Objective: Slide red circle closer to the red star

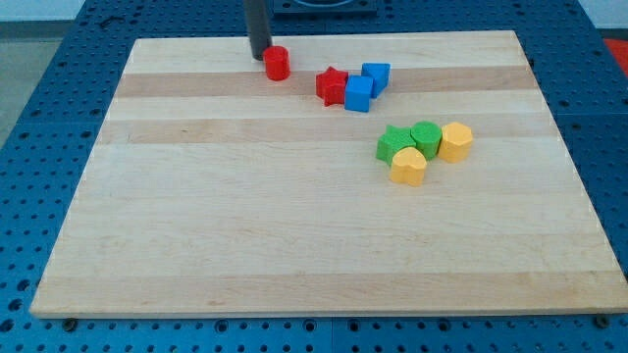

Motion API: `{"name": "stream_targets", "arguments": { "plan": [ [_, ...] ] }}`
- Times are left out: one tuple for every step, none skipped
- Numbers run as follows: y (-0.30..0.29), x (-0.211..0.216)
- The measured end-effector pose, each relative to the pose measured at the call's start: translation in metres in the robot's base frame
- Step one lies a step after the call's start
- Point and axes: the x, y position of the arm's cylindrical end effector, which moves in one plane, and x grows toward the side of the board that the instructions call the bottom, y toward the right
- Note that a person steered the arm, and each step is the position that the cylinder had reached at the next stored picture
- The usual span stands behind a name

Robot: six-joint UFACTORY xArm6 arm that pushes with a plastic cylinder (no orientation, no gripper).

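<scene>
The red circle (277,63) is a short red cylinder near the view's top, left of centre on the wooden board (245,226). The red star (332,85) lies to its right and a little lower, a small gap apart. My tip (259,53) is at the end of the dark rod, just left of and slightly above the red circle, very close to it or touching it.
Two blue blocks (359,94) (376,75) sit against the red star's right side. Further right and lower is a cluster: a green star (393,143), a green block (426,137), a yellow block (455,141) and a yellow block (408,166).
</scene>
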Motion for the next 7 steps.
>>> {"name": "stream_targets", "arguments": {
  "plan": [
    [0.012, 0.007],
    [-0.004, 0.012],
    [0.022, 0.029],
    [0.054, 0.038],
    [0.054, 0.038],
    [0.030, 0.050],
    [0.018, 0.074]
  ]
}}
